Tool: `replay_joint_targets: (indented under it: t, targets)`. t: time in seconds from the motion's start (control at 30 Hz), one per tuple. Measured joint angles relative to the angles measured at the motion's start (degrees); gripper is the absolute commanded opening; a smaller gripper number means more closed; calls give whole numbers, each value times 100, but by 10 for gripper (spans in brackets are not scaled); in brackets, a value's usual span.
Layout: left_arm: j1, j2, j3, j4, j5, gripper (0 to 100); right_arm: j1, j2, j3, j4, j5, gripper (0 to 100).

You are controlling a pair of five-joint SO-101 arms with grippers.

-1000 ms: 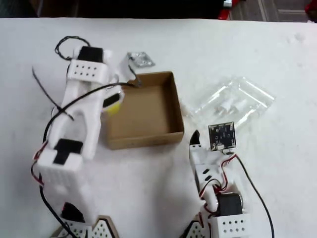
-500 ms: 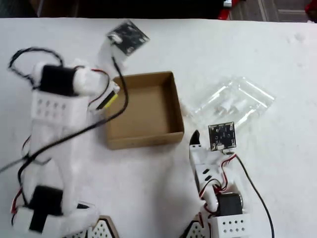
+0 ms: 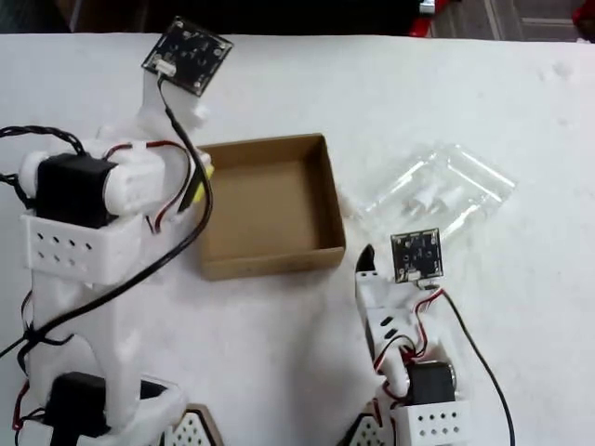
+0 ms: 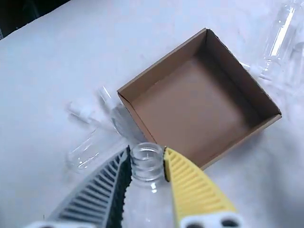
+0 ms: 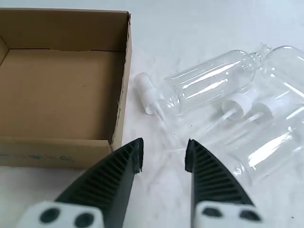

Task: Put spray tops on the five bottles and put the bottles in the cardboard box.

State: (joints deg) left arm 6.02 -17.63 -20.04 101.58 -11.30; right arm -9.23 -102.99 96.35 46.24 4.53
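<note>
Over the last second the left arm has swung up and back from the left wall of the cardboard box, its wrist board now tipped toward the far edge of the table — and the left gripper comes away clenched on the neck of a clear bottle, grey finger on one side, yellow on the other. The neck is open, with no spray top on it, so I judge this a lift for capping rather than a drop into the box, which is empty inside. The right arm has not stirred; the right gripper rests low, its jaws parted on nothing, near the box's right front corner. Beyond it the other bottles lie in a loose heap, a white spray top lying loose among them (more white tops show in the heap). Left of the box, stray bottles lie on the table, too blurred to tell whether capped. Nothing blocks the box mouth — the nuisance is that those tops lie across the box from the held bottle.
</note>
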Motion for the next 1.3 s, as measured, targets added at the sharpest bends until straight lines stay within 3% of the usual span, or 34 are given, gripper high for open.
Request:
replay_joint_targets:
  t: [0.23,0.47,0.57,0.8,1.03,1.17,1.3]
  targets:
    - [0,-88,0,0,316,23,0,0,0,0,0,132]
    - [554,-1591,1090,-237,343,23,0,0,0,0,0,132]
    - [738,-2497,2136,-932,352,23,0,0,0,0,0,132]
    - [782,-4343,4967,-3367,396,23,0,0,0,0,0,131]
    - [774,-5257,6048,-4598,422,23,0,0,0,0,0,131]
    - [677,-5284,6497,-5371,1064,24,0,0,0,0,0,131]
    - [404,-5284,7332,-6813,1758,24,0,0,0,0,0,131]
